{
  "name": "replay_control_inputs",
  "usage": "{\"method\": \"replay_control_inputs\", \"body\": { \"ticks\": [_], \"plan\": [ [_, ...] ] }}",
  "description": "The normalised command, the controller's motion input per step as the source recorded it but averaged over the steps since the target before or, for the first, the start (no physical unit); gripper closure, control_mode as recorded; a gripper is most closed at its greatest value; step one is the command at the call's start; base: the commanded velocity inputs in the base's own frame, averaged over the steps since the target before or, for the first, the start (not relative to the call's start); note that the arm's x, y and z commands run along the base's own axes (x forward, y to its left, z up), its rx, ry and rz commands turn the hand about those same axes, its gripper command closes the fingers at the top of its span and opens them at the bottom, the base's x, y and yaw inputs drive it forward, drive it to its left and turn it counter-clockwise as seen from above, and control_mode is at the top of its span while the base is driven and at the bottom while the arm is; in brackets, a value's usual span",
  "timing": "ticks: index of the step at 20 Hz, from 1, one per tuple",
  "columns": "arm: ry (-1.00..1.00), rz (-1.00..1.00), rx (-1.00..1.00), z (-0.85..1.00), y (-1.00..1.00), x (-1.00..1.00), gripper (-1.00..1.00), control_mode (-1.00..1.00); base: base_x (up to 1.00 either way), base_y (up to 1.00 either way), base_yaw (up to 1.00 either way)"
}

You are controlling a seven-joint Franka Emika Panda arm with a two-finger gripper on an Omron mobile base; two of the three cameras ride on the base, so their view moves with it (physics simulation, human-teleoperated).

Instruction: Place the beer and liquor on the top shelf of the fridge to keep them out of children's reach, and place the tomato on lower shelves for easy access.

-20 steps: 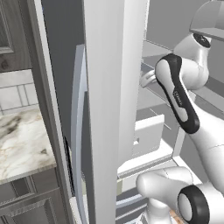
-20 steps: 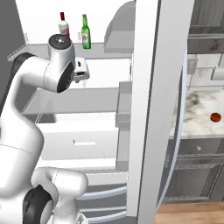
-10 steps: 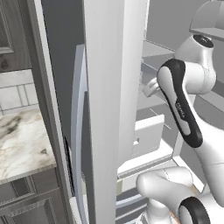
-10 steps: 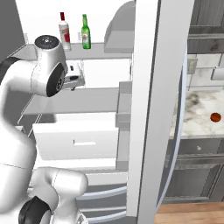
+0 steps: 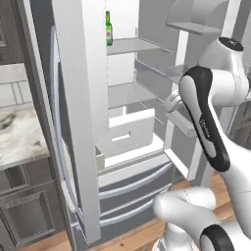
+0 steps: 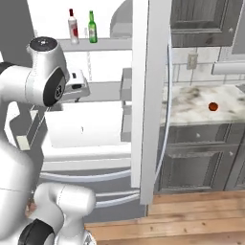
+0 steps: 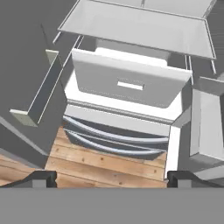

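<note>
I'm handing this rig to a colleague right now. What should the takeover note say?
Gripper: open, empty, looking down at the fridge's pulled-out white drawer and the wooden floor.
Beer and liquor: both upright, side by side on the top shelf. That part is done.
Tomato: on the marble counter beside the open fridge, untouched.
Left: fetch the tomato and set it on one of the lower shelves.

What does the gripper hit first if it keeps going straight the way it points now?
Probably the white drawer low in the open fridge. The open gripper looks down at it; depth is unclear, so it could reach the wooden floor instead.
</note>
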Motion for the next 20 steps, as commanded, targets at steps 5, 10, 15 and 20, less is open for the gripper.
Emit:
{"method": "replay_control_inputs", "body": {
  "ticks": [5, 10, 15, 20],
  "plan": [
    [0.0, 0.0, 0.0, 0.0, 0.0, 0.0, -1.0, 1.0, -0.63, -0.8, -0.26],
    [0.0, 0.0, 0.0, 0.0, 0.0, 0.0, -1.0, 1.0, -0.06, -0.99, -0.3],
    [0.0, 0.0, 0.0, 0.0, 0.0, 0.0, -1.0, 1.0, 0.0, -1.0, -0.41],
    [0.0, 0.0, 0.0, 0.0, 0.0, 0.0, -1.0, 1.0, 0.28, -0.84, -0.39]
  ]
}}
